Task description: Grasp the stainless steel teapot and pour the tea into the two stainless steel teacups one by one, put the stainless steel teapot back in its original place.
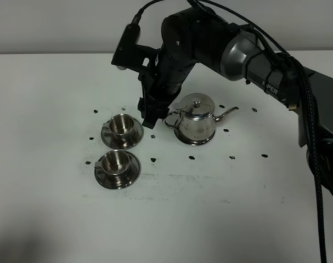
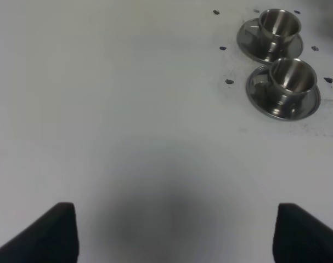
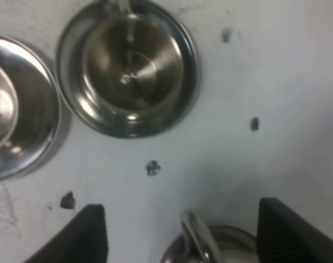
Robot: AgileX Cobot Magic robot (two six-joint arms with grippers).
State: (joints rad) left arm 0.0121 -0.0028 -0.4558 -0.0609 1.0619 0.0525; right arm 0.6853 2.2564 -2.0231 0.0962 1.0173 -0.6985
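Right gripper [image 1: 151,116] jaws wide, straddling the handle of the teapot [image 1: 197,121], not touching it. Left gripper [image 2: 177,235] wide too, holding nothing, over table [image 2: 100,109].

Teapot [image 3: 202,245] cut by right wrist frame edge, blurred; one teacup [image 3: 1,109] cropped.

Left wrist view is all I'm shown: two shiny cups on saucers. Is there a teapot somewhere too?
Observer: Yes. The stainless steel teapot stands on the table, right of the far cup in the high view.
Operator: Is anything holding it?
Observer: No. The right gripper hangs open by its handle, between pot and that cup.
Operator: Tea poured yet?
Observer: Seen from above, the far cup shows no tea.
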